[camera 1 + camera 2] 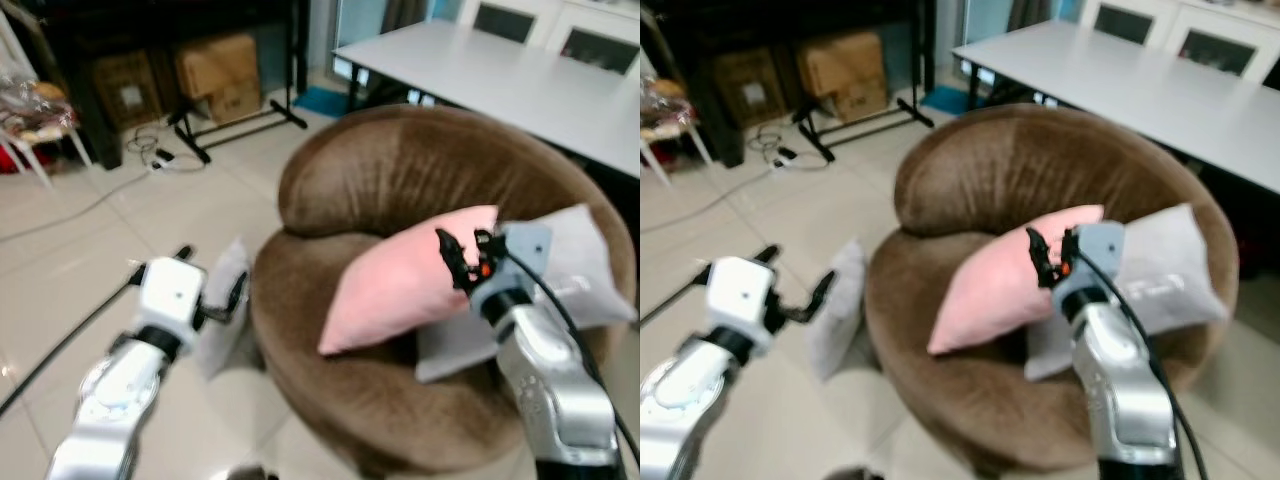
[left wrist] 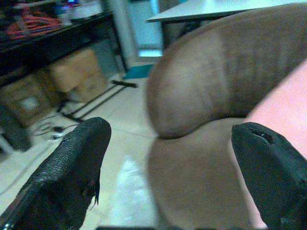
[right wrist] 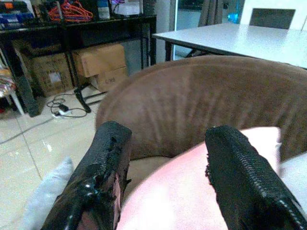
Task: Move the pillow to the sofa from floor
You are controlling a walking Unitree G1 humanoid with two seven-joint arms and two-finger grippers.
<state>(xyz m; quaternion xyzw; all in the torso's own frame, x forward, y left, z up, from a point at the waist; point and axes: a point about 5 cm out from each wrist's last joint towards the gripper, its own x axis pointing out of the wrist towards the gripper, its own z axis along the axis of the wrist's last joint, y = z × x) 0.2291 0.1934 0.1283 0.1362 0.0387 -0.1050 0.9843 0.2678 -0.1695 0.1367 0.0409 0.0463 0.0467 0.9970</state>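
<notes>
Nearest to us, our left pincer (image 1: 213, 283) hangs over the tiled floor (image 1: 90, 260) with its fingers spread wide and nothing between them, just beside the pale grey pillow (image 1: 226, 300) that stands on edge against the outer side of the brown sofa (image 1: 400, 180). We judge this grey pillow, down on the floor and leaning where the sofa props it, to be the one the task is about, and the left arm looks placed to reach it. A little further in, our right pincer (image 1: 466, 252) sits above the seat, also wide and empty, its fingers hovering over the top edge of the pink pillow (image 1: 400, 285), which rests tilted against the backrest. Beside the pink one, partly under it, lies a second grey pillow (image 1: 580, 265), already on the seat. Beyond the sofa stands a white desk (image 1: 520, 80), and across the floor a dark shelf unit (image 1: 150, 20) holds cardboard boxes (image 1: 215, 75), with cables trailing in front. The boxes carry pale labels, but we can read no writing on them.
</notes>
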